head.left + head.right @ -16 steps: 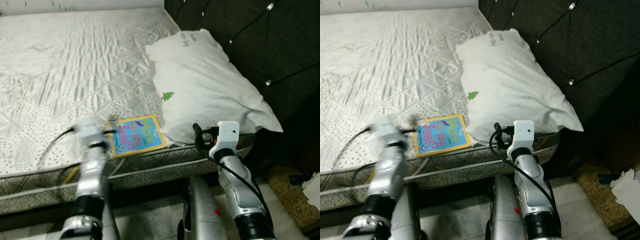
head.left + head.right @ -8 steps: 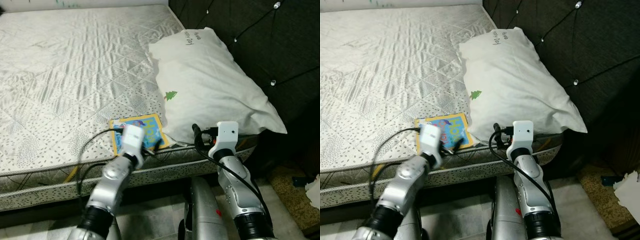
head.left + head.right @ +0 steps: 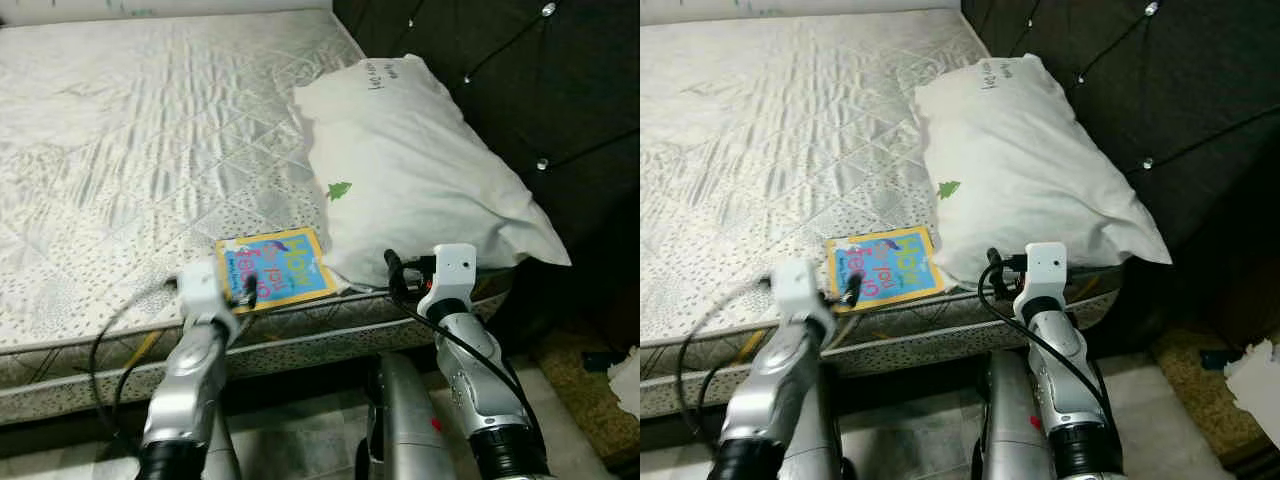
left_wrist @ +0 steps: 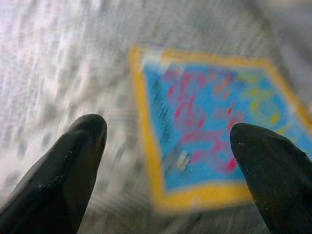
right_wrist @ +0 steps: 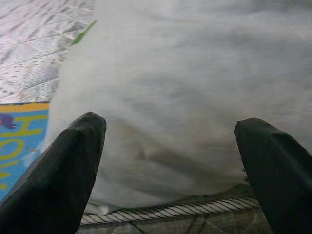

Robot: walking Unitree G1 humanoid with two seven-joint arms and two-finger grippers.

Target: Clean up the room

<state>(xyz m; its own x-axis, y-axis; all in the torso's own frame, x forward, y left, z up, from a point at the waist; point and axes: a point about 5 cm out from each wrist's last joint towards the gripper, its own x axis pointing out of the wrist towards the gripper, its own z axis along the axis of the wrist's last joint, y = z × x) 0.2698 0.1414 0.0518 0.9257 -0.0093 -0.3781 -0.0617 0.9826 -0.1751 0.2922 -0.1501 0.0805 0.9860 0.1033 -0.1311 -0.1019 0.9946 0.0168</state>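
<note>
Retreated left gripper (image 4: 165, 146), wide open over book (image 4: 214, 126)

We see a bed (image 3: 130, 130) with a quilted, pale mattress filling ten o'clock to the centre. A dark tufted headboard (image 3: 520, 80) with shiny studs stands at two o'clock. Grey tiled floor (image 3: 300, 440) lies at six, a brown rug (image 3: 580, 385) at four.
</note>
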